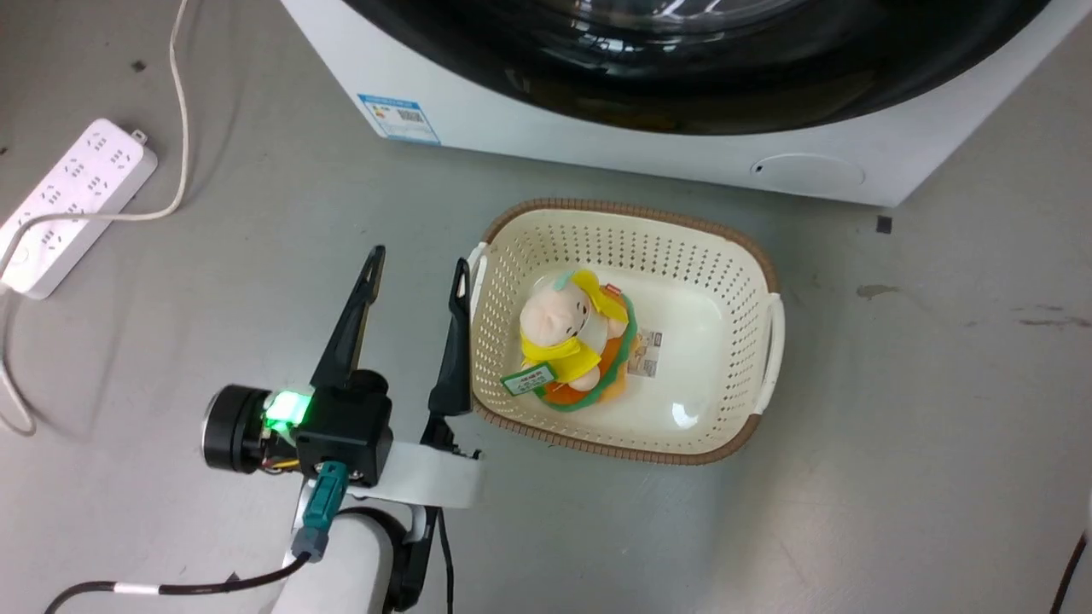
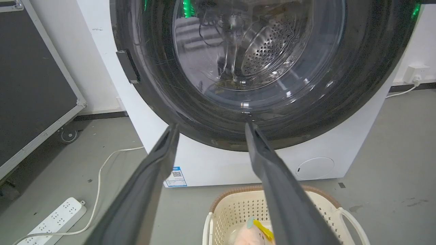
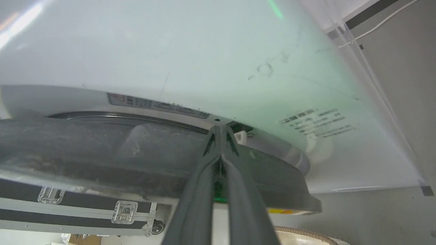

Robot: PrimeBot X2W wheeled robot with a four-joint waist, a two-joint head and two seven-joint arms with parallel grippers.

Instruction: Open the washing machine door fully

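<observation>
Fingers of our right gripper (image 3: pixel 221 129) press together at the rim of the round glossy black glass-centred washing machine door (image 2: pixel 357 85), far ahead of our left gripper (image 1: pixel 418 258), whose fingers we hold spread.

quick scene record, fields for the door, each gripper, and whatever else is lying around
door: washing machine door, not swung open
left gripper: left gripper open, holding nothing, just left of the basket
right gripper: right gripper shut, fingertips together at the door's edge; contact cannot be told
other things: plush toy lying in the basket, which sits in front of the washing machine; power strip off to the left
</observation>
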